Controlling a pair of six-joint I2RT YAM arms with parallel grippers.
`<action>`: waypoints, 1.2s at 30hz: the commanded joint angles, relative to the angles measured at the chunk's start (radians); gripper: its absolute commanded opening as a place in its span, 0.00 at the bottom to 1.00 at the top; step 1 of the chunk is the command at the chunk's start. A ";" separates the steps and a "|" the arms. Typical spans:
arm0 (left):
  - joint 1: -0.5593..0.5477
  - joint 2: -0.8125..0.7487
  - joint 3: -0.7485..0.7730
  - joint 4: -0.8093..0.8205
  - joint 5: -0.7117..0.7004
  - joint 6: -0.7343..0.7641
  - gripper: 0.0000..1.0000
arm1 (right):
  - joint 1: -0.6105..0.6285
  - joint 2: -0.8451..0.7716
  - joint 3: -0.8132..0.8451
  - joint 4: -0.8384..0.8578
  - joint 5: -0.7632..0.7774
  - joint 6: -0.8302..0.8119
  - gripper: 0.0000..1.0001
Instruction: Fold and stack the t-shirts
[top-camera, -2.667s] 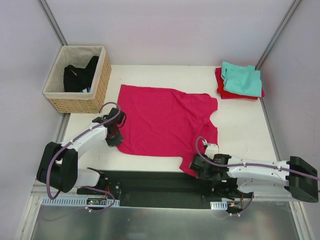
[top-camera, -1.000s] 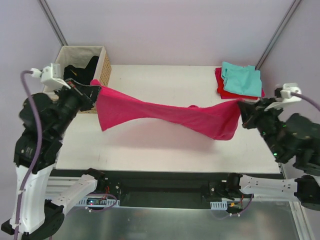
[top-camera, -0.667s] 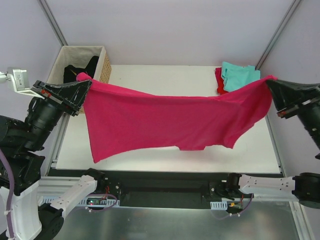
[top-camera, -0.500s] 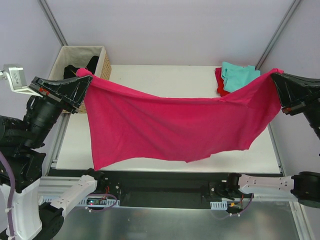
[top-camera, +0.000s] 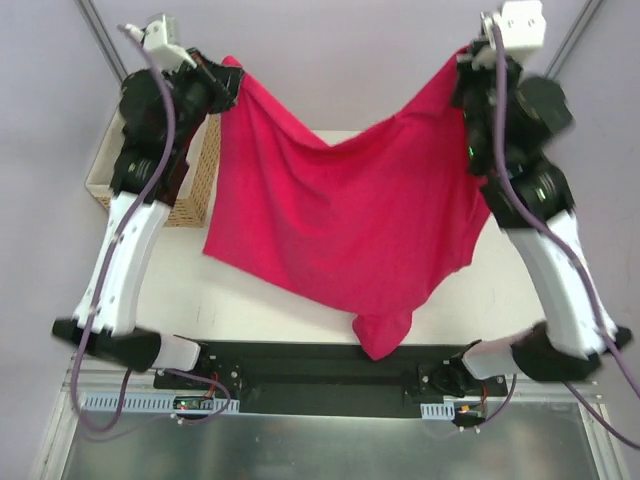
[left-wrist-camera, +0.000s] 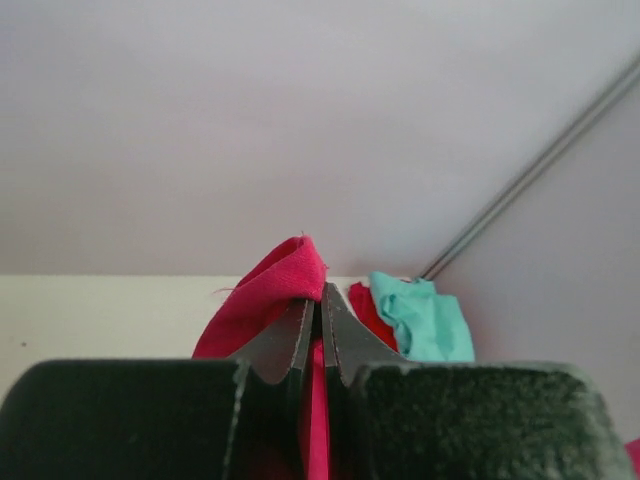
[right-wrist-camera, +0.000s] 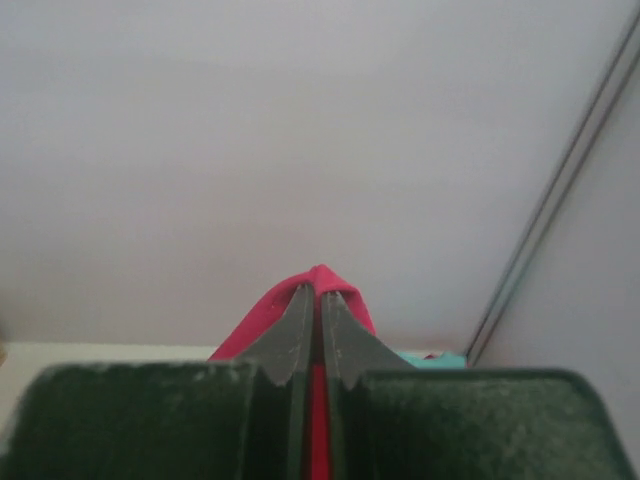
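2 grippers: both are high above the table (top-camera: 175, 290), each holding 1 top corner of the same shirt.
Left gripper (top-camera: 224, 78) (left-wrist-camera: 318, 302): at 11 o'clock in the top view; fingers pressed together on a bunched corner of cloth, which pokes out above the tips in the wrist view.
Right gripper (top-camera: 468, 62) (right-wrist-camera: 318, 300): at 1 o'clock in the top view; fingers pinched tight on the other corner, with a small pink peak showing over the tips.
Magenta t-shirt (top-camera: 340, 225) (left-wrist-camera: 275, 295) (right-wrist-camera: 318, 273): hangs spread between the 2 grippers, its top edge sagging in a V at 12 o'clock. The cloth drapes down to a bunched fold at 6 o'clock, over the table's near edge.
Teal t-shirt (left-wrist-camera: 420, 318): seen from the left wrist at 3 o'clock of the fingertips, lying on the red one.
Red t-shirt (left-wrist-camera: 364, 305): under the teal one, only its edge showing.
Wicker basket (top-camera: 197, 188): at 9 o'clock, beside the shirt's left edge and partly behind the left arm.
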 joint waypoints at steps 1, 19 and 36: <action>0.111 0.218 0.224 0.089 0.022 -0.081 0.00 | -0.344 0.270 0.306 -0.089 -0.240 0.389 0.01; 0.226 0.396 0.631 0.196 0.287 -0.170 0.00 | -0.461 0.259 0.405 0.108 -0.669 0.500 0.01; 0.104 -0.314 -1.143 0.520 0.196 -0.247 0.00 | -0.411 -0.580 -1.280 0.119 -0.671 0.736 0.01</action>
